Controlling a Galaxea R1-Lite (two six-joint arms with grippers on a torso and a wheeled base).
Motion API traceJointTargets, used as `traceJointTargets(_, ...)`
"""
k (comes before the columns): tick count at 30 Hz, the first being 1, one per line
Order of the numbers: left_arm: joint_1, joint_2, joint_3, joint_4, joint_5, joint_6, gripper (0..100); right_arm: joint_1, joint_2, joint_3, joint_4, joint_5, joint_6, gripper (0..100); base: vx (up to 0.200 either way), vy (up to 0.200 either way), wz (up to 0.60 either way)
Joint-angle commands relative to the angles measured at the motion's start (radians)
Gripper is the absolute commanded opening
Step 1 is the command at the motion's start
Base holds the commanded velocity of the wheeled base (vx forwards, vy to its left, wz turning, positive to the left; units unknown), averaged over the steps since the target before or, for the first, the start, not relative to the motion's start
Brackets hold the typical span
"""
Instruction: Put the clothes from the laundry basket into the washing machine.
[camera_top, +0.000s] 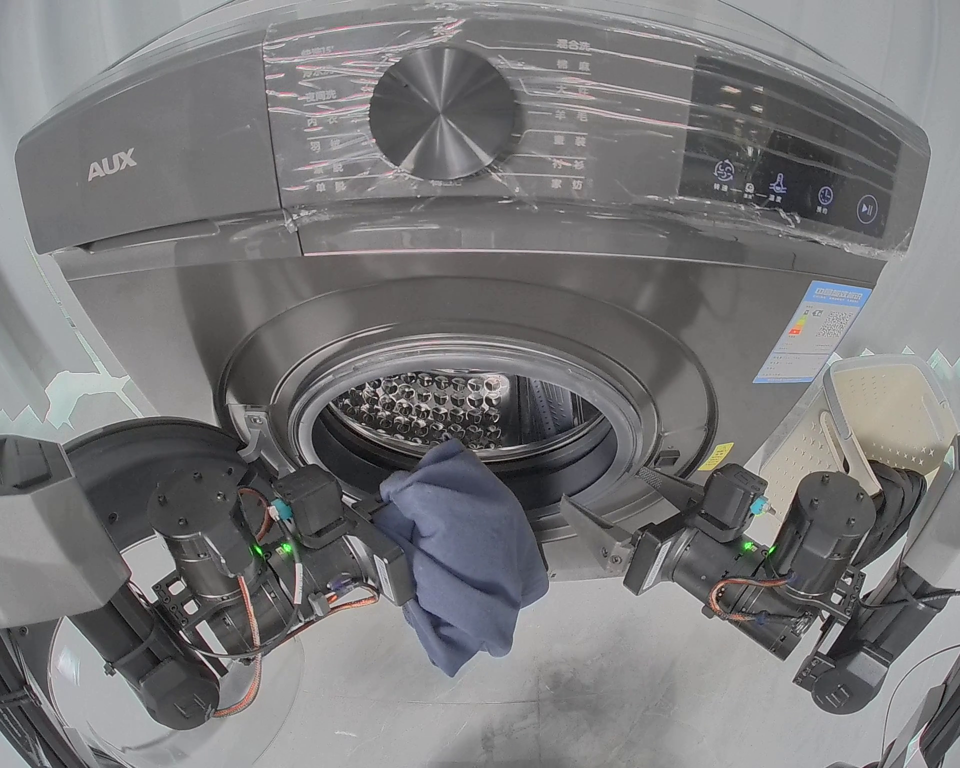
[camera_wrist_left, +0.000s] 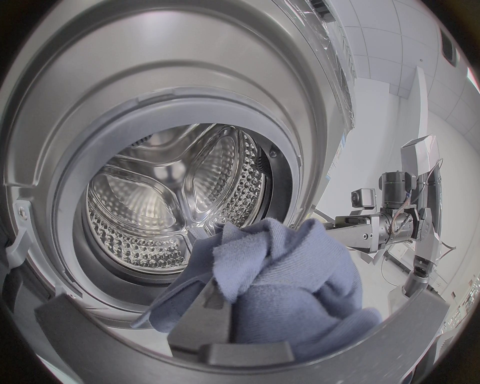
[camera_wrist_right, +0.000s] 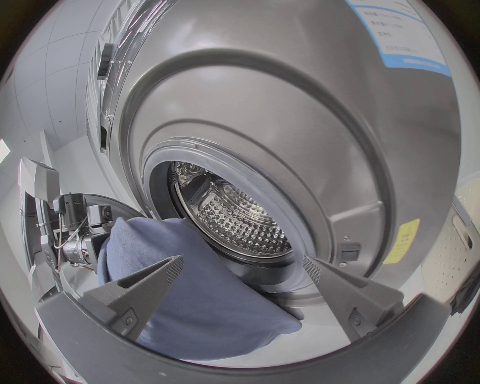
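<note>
A blue-grey garment (camera_top: 465, 550) hangs in front of the lower rim of the washing machine's open port (camera_top: 300, 420), still outside the steel drum (camera_top: 430, 400). My left gripper (camera_wrist_left: 220, 300) is shut on the garment, which bunches over its fingers (camera_wrist_left: 202, 315) in front of the drum (camera_wrist_left: 150, 200). My right gripper (camera_top: 625, 512) is low at the right of the port, open with nothing held. Between its spread fingertips (camera_wrist_right: 172, 265) show the port and the garment (camera_wrist_right: 200, 295). The cream laundry basket (camera_top: 885, 410) stands at the right, its contents hidden.
The machine's round door (camera_top: 130, 470) hangs open to the left, behind my left arm. The control panel with its dial (camera_top: 443, 112) is above. The basket's perforated wall (camera_wrist_right: 450, 250) lies close beside my right arm. Bare light floor (camera_top: 620, 680) lies below the port.
</note>
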Motion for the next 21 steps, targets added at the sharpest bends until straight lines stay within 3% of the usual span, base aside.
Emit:
traceJointTargets(1,-0.027,-0.011,0.010,-0.003,0.002,-0.001,0,0.027,-0.013,0.005,0.000,-0.004,0.001,100,0.000,0.000,0.00)
traceJointTargets(4,-0.076,0.010,-0.012,-0.001,0.066,-0.014,0,0.037,-0.037,0.005,0.000,-0.005,-0.001,100,0.000,0.000,0.00)
traceJointTargets(9,-0.082,0.126,-0.116,-0.003,0.069,-0.022,0,0.040,-0.039,0.012,0.000,-0.004,0.001,100,0.000,0.000,0.00)
traceJointTargets(12,-0.077,0.162,-0.147,-0.003,0.068,-0.039,0,0.051,-0.039,0.014,0.000,-0.004,0.001,100,0.000,0.000,0.00)
traceJointTargets(14,-0.071,0.224,-0.205,-0.001,0.074,-0.073,0,0.071,-0.042,0.020,0.000,-0.007,0.004,100,0.000,0.000,0.00)
traceJointTargets(21,-0.028,0.300,-0.391,-0.001,0.112,-0.103,0,0.083,-0.054,0.057,0.000,-0.007,0.005,100,0.000,0.000,0.00)
